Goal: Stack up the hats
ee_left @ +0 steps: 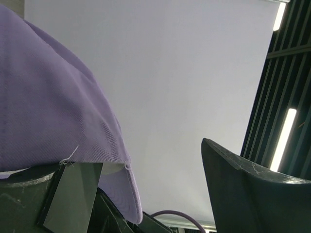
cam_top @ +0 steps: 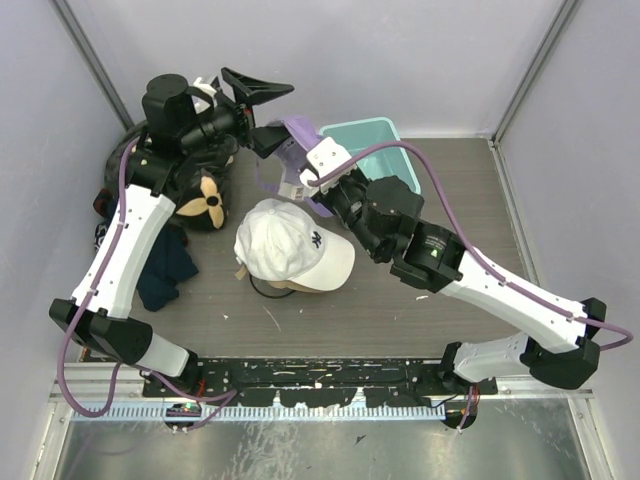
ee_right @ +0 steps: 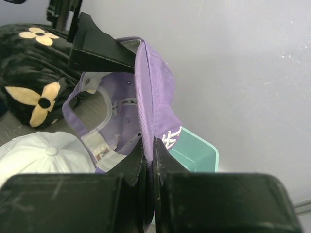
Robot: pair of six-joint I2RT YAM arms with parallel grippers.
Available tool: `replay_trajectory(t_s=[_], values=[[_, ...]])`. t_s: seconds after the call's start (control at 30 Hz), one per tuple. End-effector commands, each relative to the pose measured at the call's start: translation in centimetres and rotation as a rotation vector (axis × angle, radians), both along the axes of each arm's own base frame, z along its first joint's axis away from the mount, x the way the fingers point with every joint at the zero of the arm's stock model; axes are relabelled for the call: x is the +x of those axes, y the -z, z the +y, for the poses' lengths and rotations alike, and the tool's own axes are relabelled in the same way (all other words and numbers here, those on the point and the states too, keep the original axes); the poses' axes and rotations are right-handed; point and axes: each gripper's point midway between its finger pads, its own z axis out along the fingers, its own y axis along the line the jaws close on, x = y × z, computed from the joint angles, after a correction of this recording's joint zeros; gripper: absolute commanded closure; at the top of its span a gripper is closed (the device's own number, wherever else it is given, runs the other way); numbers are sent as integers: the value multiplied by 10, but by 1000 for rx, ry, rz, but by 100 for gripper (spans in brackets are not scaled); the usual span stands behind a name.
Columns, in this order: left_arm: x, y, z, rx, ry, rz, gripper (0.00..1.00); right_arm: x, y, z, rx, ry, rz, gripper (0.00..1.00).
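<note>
A purple hat hangs in the air at the back of the table, its hollow side facing the left arm. My right gripper is shut on the hat's fabric beside the white logo; in the top view this gripper sits at the hat's right side. My left gripper is open next to the purple hat. One of its fingers lies against the hat's rim, and the other stands free. A white hat rests on a tan hat mid-table.
A teal bin stands at the back, right behind the purple hat. Black fabric with tan flower shapes lies at the back left. Dark navy clothing lies left of the white hat.
</note>
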Motion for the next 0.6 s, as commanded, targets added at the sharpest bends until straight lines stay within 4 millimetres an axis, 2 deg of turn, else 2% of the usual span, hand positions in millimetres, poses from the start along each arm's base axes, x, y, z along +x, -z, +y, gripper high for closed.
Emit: replay_trajectory(t_s=[0.0, 0.2, 0.4, 0.5, 0.57], values=[[-2, -3, -3, 16, 9, -34, 13, -19, -45, -22, 106, 11, -99, 99], [-7, 16, -14, 41, 46, -6, 16, -23, -48, -23, 96, 11, -116, 99], [-4, 29, -21, 55, 61, 11, 58, -25, -43, -16, 73, -3, -115, 99], [2, 35, -25, 58, 69, 8, 69, -27, -42, -13, 61, -13, -110, 99], [5, 39, -30, 52, 84, 5, 81, -28, -41, -12, 54, -17, -107, 99]])
